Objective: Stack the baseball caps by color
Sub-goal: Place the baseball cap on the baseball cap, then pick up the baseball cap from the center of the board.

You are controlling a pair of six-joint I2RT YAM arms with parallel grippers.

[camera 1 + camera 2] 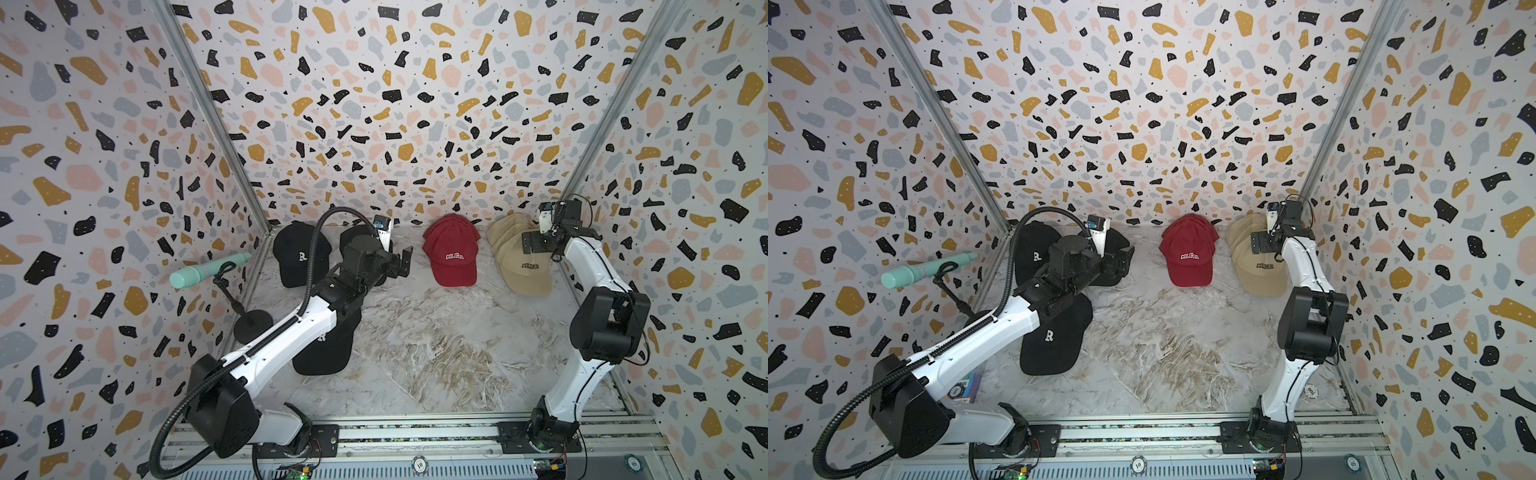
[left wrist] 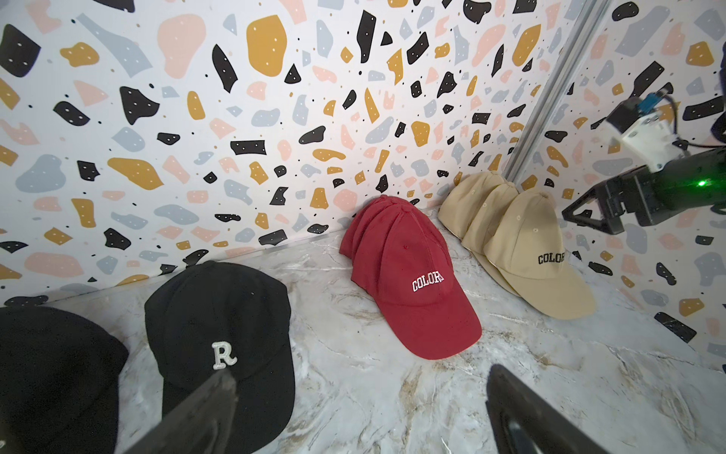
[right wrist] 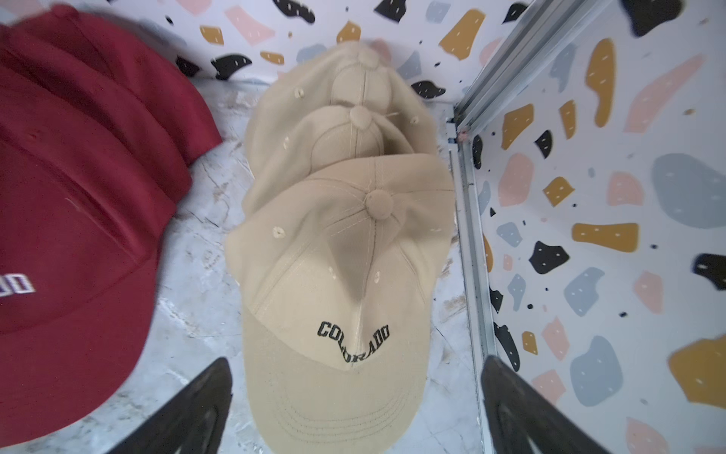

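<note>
Three tan baseball caps (image 3: 345,255) lie nested in the back right corner, seen too in a top view (image 1: 524,266). My right gripper (image 3: 355,365) hangs open well above the tan caps, holding nothing; both top views show it (image 1: 538,243) (image 1: 1262,243). Dark red caps (image 1: 451,253) sit stacked at the back middle. Black caps lie apart: one at the back left (image 1: 299,253), one behind my left wrist (image 2: 224,330), one under my left forearm (image 1: 1054,336). My left gripper (image 2: 359,381) is open and empty above the marble floor.
A teal microphone (image 1: 208,270) on a black stand (image 1: 252,326) leans at the left wall. Patterned walls close in the back and both sides. A metal rail (image 1: 415,434) with the arm bases runs along the front edge.
</note>
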